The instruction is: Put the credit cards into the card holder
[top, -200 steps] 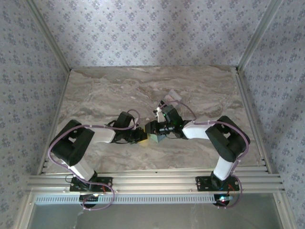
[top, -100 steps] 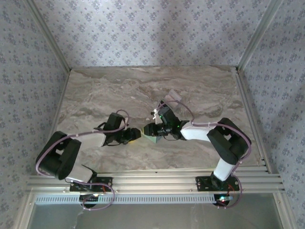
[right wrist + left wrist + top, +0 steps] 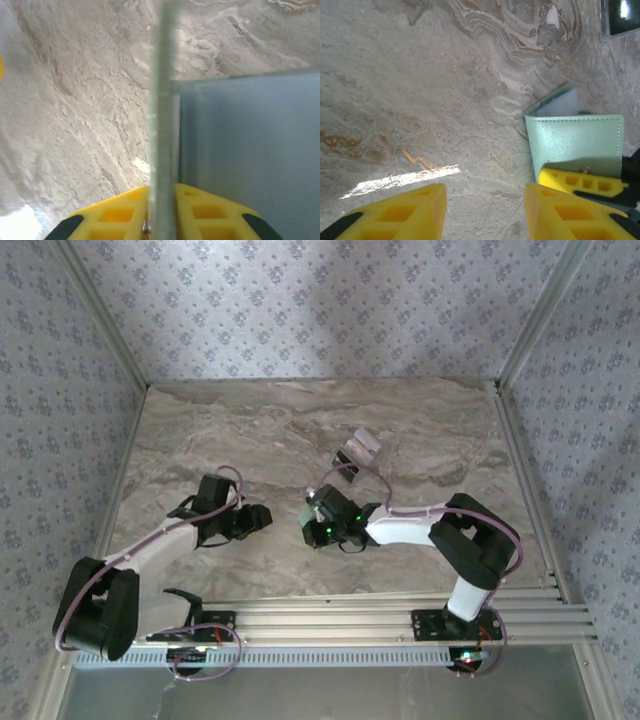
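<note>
The table (image 3: 250,430) is veined grey-beige marble, with ribbed metal rails (image 3: 320,620) along its near edge and flower-papered walls (image 3: 320,310) around it. The holder (image 3: 575,145) is flat, pearly and pale green, with a stitched border and rounded corners. It is near the table's middle, pinched by my right gripper (image 3: 162,192) between yellow fingers (image 3: 580,182). A smooth blue-grey panel juts from it. My left gripper (image 3: 485,200) stands just beside it, jaws apart over bare marble. Shiny cards (image 3: 358,448) lie farther back.

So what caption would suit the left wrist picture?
Left gripper open over the marble table, beside the clamped green card holder.
</note>
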Action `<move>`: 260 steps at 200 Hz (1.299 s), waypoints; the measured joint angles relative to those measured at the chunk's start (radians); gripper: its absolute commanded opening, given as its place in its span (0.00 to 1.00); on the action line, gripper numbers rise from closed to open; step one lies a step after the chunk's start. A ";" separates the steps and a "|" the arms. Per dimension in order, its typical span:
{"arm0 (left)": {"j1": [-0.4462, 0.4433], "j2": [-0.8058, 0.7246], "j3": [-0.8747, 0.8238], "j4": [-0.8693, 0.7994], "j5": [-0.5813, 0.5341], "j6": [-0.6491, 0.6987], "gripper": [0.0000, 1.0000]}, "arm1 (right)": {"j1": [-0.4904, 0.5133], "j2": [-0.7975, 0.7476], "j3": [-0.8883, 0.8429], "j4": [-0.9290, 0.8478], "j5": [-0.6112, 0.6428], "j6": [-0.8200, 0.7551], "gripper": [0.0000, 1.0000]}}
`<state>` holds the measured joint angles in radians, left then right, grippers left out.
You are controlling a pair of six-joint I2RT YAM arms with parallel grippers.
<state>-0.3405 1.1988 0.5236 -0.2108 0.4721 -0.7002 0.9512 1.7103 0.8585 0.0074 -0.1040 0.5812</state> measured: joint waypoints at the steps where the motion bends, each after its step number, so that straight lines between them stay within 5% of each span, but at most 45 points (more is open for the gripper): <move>1: 0.000 0.000 0.003 -0.002 -0.002 0.001 0.44 | 0.002 0.000 0.001 -0.003 0.006 -0.002 0.13; 51: -0.045 0.037 0.059 -0.030 -0.026 0.011 0.43 | 0.146 0.025 0.155 -0.273 0.430 -0.015 0.09; 87: -0.055 0.063 0.097 -0.052 -0.059 0.011 0.43 | 0.228 0.152 0.299 -0.388 0.592 -0.037 0.39; 172: -0.032 0.157 0.176 -0.073 -0.091 0.011 0.43 | 0.131 0.040 0.125 -0.198 0.258 -0.099 0.84; 213: -0.031 0.188 0.263 -0.085 -0.082 0.011 0.43 | 0.095 0.035 0.092 -0.089 0.106 -0.124 0.96; 260: -0.033 0.225 0.354 -0.100 -0.075 0.014 0.44 | 0.094 0.011 0.075 -0.057 0.035 -0.134 0.96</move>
<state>-0.3733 1.4242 0.8772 -0.3111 0.3973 -0.6865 1.0454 1.7210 0.9333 -0.0494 -0.0689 0.4477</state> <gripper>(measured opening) 0.441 0.964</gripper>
